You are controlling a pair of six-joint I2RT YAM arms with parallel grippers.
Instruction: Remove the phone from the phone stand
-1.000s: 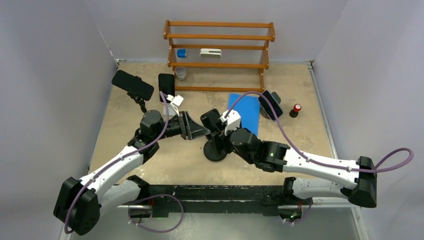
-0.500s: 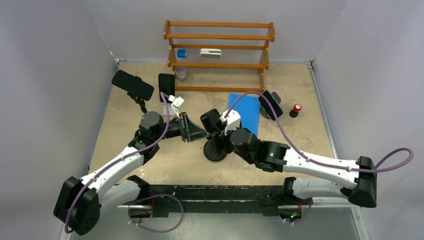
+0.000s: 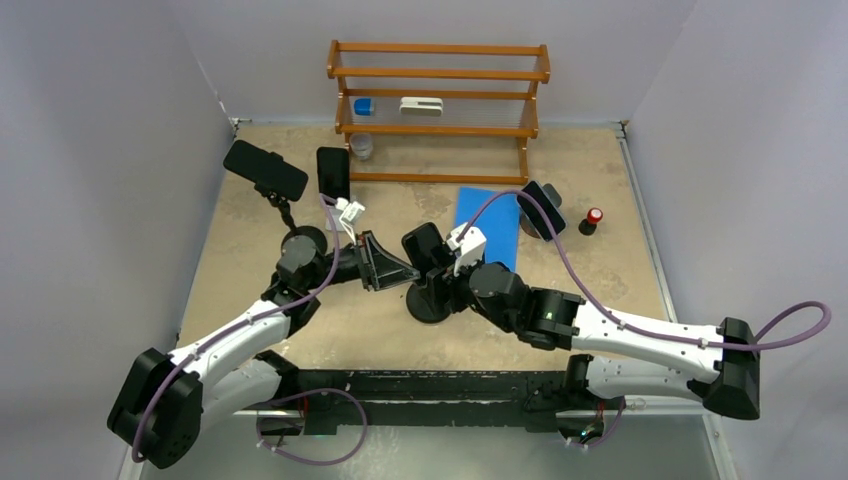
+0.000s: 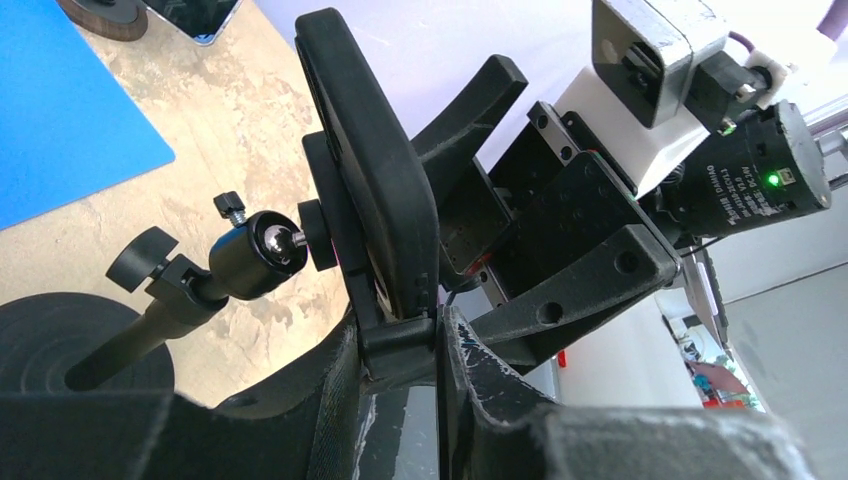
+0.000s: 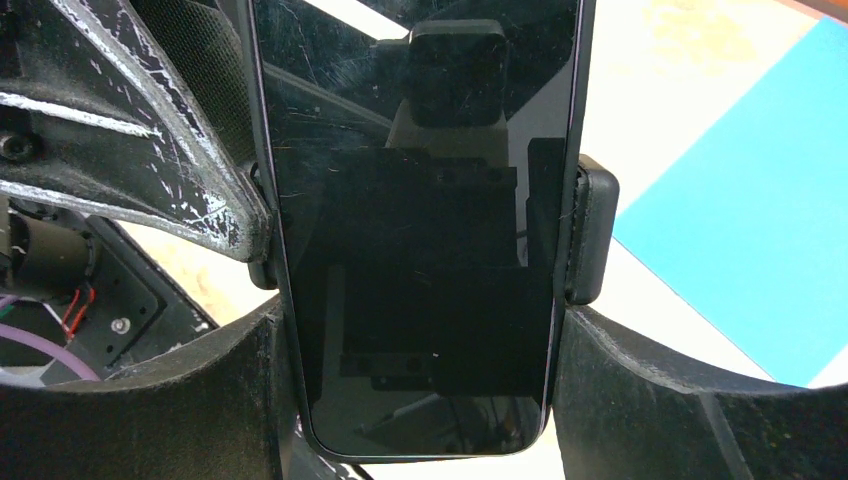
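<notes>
The phone (image 5: 420,200) sits clamped in the phone stand (image 3: 430,302) near the middle of the table (image 3: 620,180), just left of a blue mat (image 3: 487,228) and between the two arms. The stand's round black base rests on the table, and its ball joint tilts the holder so that the screen faces the right arm. The right gripper (image 5: 420,320) reaches in from the right and closes across the width of the phone. Its fingers (image 5: 650,400) press against the two long edges just below the holder's side clamps, with no gap showing on either side. The left gripper (image 4: 437,335) comes in from the left and is pinched onto the stand. Its fingers (image 4: 330,400) are nearly together around the holder's clamp piece at the phone's edge, and from the left wrist camera the phone shows edge-on above them. At the far side of the table stands a wooden rack (image 3: 437,128). A second phone on its own stand (image 3: 265,170) is well off to the far left.
</notes>
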